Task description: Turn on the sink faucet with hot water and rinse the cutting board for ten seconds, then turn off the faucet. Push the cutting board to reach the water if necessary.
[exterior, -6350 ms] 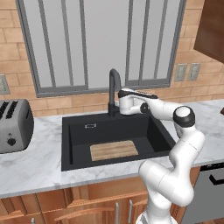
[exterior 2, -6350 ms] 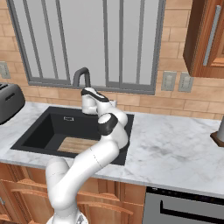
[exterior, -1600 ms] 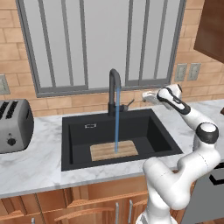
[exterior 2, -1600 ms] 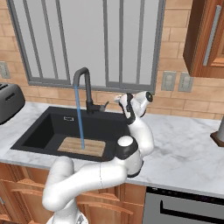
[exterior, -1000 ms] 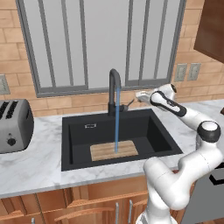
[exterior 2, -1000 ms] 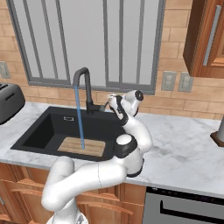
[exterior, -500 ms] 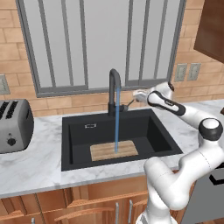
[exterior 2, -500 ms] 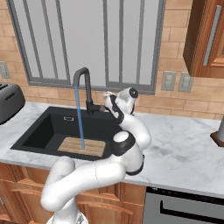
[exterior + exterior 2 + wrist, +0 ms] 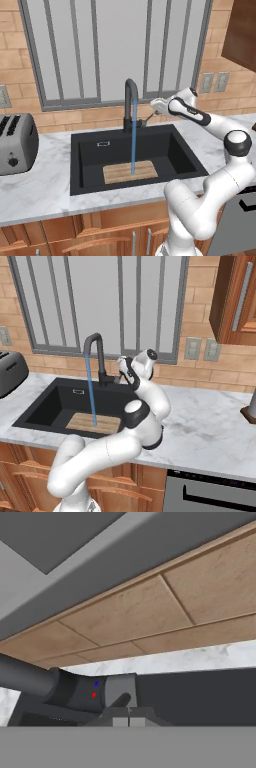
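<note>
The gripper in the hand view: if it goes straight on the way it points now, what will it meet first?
Most likely the grey lever handle of the sink faucet: it sits right ahead of the gripper, whose fingertips are together. How near it is cannot be judged.

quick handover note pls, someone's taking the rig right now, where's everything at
Pincer: up at the faucet's side lever; hand view shows its tips together, nothing held.
Sink faucet: running; the water falls as a thin blue stream.
Cutting board: flat on the floor of the sink, with the stream landing on it, so no push looks needed.
Done: faucet on, rinse under way.
Left: finish the rinse, then close the lever.
</note>
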Controlling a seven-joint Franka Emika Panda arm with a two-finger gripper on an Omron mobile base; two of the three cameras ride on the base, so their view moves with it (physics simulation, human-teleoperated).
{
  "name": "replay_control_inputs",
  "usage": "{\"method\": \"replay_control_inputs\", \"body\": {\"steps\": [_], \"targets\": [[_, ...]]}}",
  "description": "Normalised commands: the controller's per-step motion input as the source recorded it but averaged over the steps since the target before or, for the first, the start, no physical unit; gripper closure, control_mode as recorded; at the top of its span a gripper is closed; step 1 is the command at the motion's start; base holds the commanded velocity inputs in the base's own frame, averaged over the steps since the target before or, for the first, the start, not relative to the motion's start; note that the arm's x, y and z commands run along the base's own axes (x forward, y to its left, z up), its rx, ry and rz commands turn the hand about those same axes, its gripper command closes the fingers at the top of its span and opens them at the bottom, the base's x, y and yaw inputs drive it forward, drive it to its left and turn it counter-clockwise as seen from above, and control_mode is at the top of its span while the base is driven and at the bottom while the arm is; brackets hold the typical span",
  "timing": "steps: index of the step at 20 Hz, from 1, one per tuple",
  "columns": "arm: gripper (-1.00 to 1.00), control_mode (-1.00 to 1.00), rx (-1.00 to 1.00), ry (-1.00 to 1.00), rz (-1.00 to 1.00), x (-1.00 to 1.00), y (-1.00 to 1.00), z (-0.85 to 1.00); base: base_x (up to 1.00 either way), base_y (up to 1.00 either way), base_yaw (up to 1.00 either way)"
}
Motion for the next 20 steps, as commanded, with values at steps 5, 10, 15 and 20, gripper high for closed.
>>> {"method": "replay_control_inputs", "body": {"steps": [5,10,15,20], "targets": [[1.0,-1.0,-0.01,0.0,0.0,0.0,0.0,0.0,0.0,0.0,0.0],[1.0,-1.0,-0.01,0.0,0.0,0.0,0.0,0.0,0.0,0.0,0.0],[1.0,-1.0,0.0,0.0,0.0,0.0,0.01,0.0,0.0,0.0,0.0],[1.0,-1.0,0.0,0.0,0.0,0.0,0.0,0.0,0.0,0.0,0.0]]}}
